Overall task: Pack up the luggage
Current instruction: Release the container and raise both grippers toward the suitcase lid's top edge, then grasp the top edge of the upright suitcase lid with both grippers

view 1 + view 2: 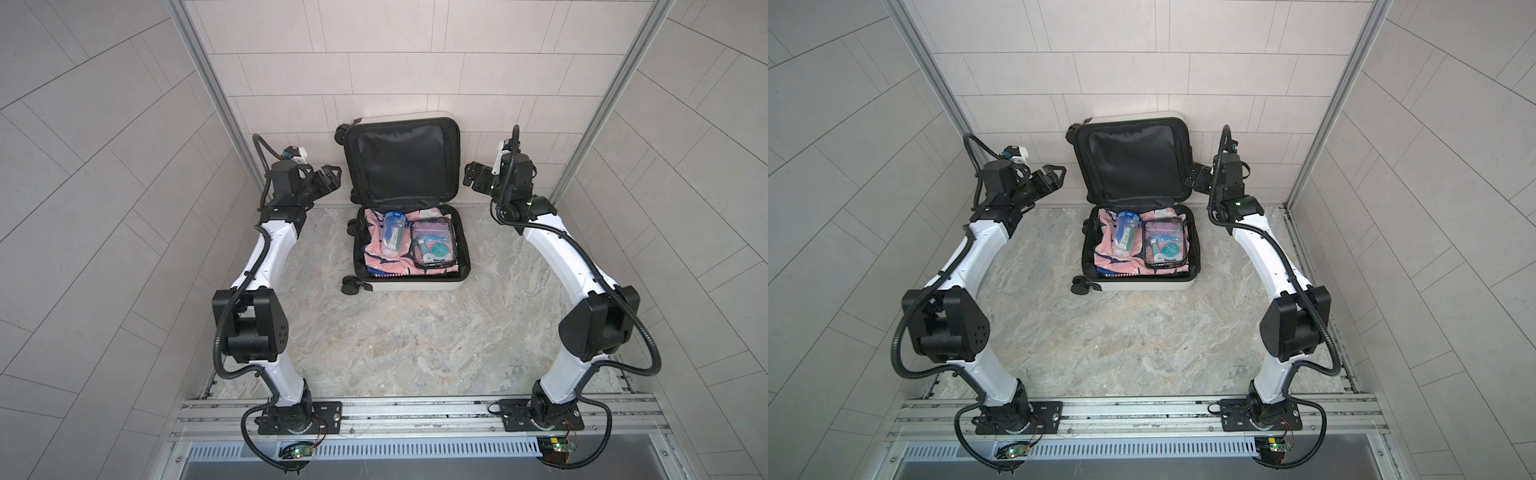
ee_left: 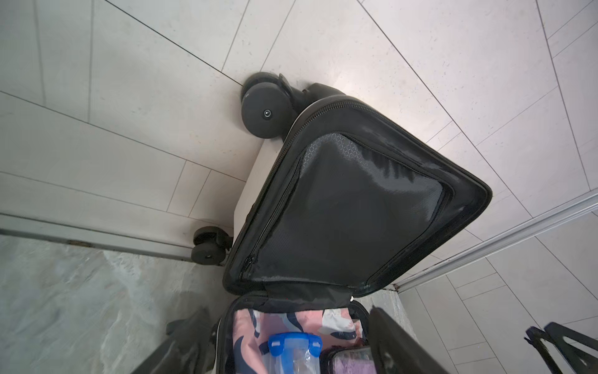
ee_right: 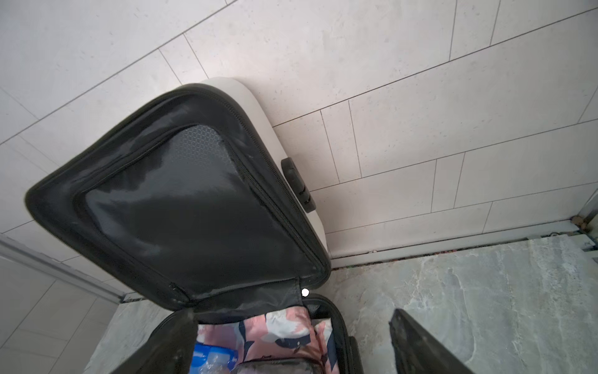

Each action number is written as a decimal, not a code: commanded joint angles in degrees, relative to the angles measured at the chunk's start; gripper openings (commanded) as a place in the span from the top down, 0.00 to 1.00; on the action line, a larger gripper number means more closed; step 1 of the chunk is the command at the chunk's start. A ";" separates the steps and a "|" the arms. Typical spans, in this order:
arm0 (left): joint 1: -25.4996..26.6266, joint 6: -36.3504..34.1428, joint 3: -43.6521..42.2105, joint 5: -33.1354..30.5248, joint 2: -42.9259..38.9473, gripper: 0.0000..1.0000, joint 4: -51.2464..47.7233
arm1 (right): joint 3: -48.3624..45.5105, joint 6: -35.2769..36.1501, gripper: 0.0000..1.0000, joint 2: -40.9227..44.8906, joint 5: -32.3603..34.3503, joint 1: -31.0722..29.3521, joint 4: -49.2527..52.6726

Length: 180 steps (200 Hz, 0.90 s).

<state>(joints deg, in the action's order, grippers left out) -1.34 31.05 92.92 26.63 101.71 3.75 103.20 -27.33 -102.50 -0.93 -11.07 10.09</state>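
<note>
- The luggage point(image 1: 415, 286) lay open at the middle of the desk's point(image 1: 395, 353) far edge, its white lower shell flat on the marble top.
- Its lid point(image 1: 401, 162) stood upright with the black lining facing forward and the white back resting against the tiled wall point(image 1: 374, 62).
- The black wheels point(image 1: 351, 286) stuck out on the left side in both top views.
- Inside the lower shell, a pink patterned cloth point(image 1: 382, 262) covered the bottom.
- A clear bottle with a blue cap point(image 1: 392, 235) lay on the left part of the cloth, and a clear pouch with black edging point(image 1: 432, 241) lay on the right part, just beside the bottle.
- The left gripper point(image 1: 334, 178) hung just left of the lid, claw spread and pinching nothing.
- The right gripper point(image 1: 468, 176) hung just right of the lid, claw spread wide and also empty.
- Neither claw touched the shell.
</note>
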 commanded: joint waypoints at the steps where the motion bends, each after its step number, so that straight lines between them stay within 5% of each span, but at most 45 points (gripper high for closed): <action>1: 0.45 -1.73 -0.29 0.89 1.20 0.21 13.24 | 3.90 5.50 0.10 -3.09 0.04 0.74 -4.80; 78: 1.01 -10.48 6.76 1.46 10.77 0.39 18.82 | 14.92 12.80 0.25 -17.71 -6.78 1.74 -13.70; 180: 1.97 -12.37 24.17 1.33 24.84 0.46 16.20 | 42.61 14.20 0.25 -36.50 -9.62 1.89 -9.46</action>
<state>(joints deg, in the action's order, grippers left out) 0.43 19.42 111.46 27.44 123.81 19.64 139.11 -13.67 -136.29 -9.47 -9.32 -0.43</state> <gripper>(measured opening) 0.548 0.756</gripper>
